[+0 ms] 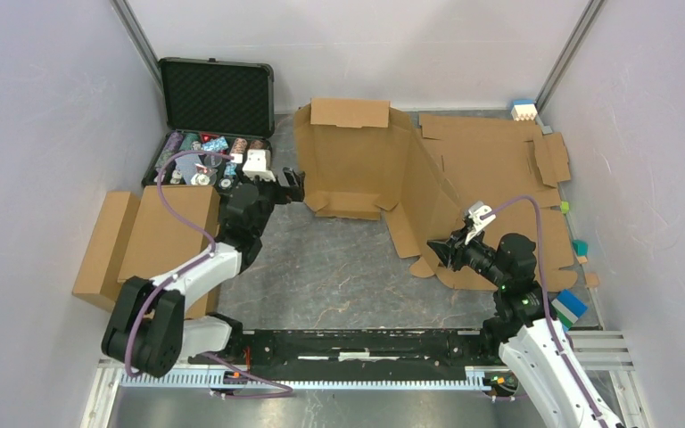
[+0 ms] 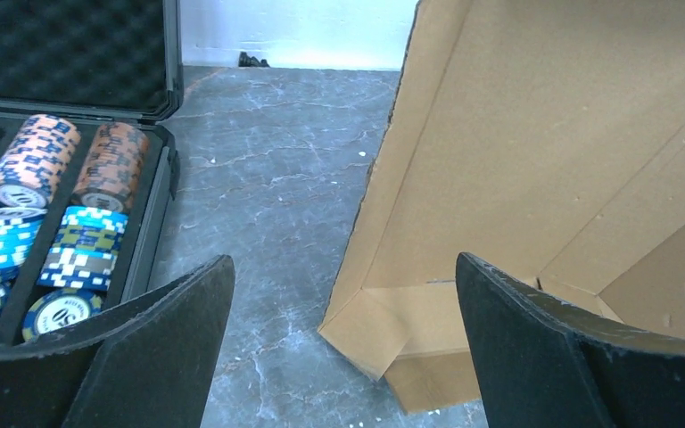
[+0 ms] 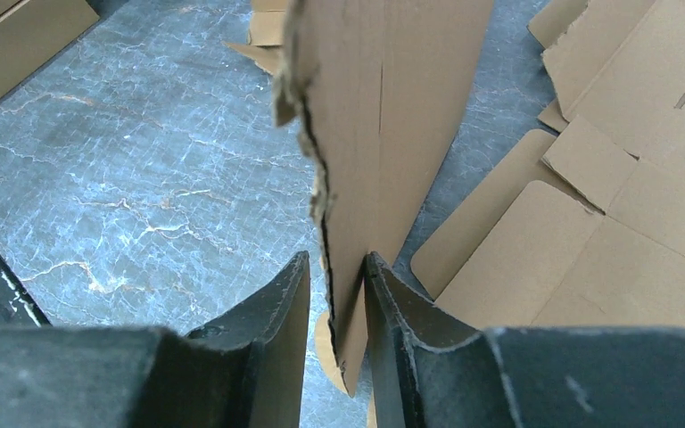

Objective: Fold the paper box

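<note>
The paper box (image 1: 352,165) stands half folded at the back middle of the table, with its walls raised and one long panel running down to the right. My left gripper (image 1: 296,185) sits just off its left corner, wide open and empty. In the left wrist view the box's corner flap (image 2: 410,330) lies between and beyond the fingers (image 2: 343,263). My right gripper (image 1: 434,247) straddles the upright edge of the box panel (image 3: 383,107). The jaws (image 3: 337,259) are slightly apart: the cardboard rests against the right finger, with a gap to the left finger.
An open black case of poker chips (image 1: 214,116) stands at the back left, close to my left finger (image 2: 53,205). Closed cardboard boxes stand on the left and flat cardboard sheets lie on the right (image 1: 499,169). Small coloured blocks (image 1: 571,305) sit along the right wall.
</note>
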Controlling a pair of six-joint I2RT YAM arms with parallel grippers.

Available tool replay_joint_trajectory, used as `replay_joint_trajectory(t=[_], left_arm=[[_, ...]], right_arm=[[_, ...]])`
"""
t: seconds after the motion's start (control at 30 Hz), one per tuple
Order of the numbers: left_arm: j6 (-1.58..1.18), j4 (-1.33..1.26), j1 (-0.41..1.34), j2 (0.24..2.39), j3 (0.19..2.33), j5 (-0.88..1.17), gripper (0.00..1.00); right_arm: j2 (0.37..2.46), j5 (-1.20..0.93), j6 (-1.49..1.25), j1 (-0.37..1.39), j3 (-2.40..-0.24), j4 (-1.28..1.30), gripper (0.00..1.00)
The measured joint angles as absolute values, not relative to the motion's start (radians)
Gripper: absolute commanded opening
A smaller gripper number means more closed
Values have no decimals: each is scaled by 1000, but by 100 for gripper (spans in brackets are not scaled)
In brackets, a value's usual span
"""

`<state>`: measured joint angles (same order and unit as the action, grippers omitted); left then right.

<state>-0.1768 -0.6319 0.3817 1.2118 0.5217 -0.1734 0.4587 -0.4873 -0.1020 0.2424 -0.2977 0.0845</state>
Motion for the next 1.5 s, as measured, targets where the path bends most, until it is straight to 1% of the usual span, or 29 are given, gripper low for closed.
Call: replay_joint_trajectory(t=[0.1, 0.27, 0.33, 0.4, 0.43, 0.5, 0.57, 0.6, 0.63, 0.73, 0.77, 0.93, 1.1, 1.23, 1.5], left_arm=[[-196, -668, 327, 1279, 545, -65, 100], [-192, -701, 315, 1379, 643, 27, 98], [-188, -721, 315, 1420, 693, 58, 93], [-185, -741, 315, 1452, 729, 82, 79], [-184, -748, 315, 1469, 746, 89, 70], [-182, -760, 315, 1495, 765, 107, 47], [-173, -765, 315, 1510, 770, 120, 20], [-174, -765, 315, 1512, 770, 125, 11], [-163, -764, 315, 1512, 770, 133, 9], [-161, -764, 316, 1508, 768, 146, 5], [-161, -765, 316, 1503, 764, 146, 3], [-160, -759, 346, 1388, 673, 102, 2], [-162, -748, 442, 1291, 633, -10, 2], [-215, -713, 477, 1262, 625, -84, 2], [-276, -691, 492, 1250, 585, -158, 4]], right_arm=[[458, -488, -102, 242, -299, 91, 34], [458, -487, -98, 242, -299, 99, 33], [459, -488, -98, 242, -299, 101, 33], [459, -488, -98, 242, -299, 101, 33], [459, -488, -98, 242, -299, 101, 32], [459, -488, -99, 242, -299, 101, 29], [457, -488, -99, 242, -299, 100, 24], [456, -489, -100, 242, -299, 100, 21], [454, -490, -102, 242, -299, 100, 18], [453, -498, -110, 242, -299, 91, 1], [455, -501, -116, 242, -299, 83, 0], [481, -554, -145, 242, -299, 46, 0], [482, -614, -168, 242, -299, 9, 0], [480, -639, -171, 242, -300, 0, 0], [497, -636, -155, 242, -317, 31, 0]])
